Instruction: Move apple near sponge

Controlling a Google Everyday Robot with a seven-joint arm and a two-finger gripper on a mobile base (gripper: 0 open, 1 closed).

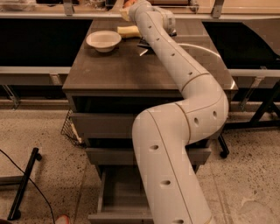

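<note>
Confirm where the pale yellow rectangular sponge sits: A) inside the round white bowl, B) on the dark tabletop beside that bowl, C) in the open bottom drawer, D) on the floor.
B: the sponge lies on the tabletop beside the bowl; the gripper is at the table's far edge, beyond the sponge.
</note>
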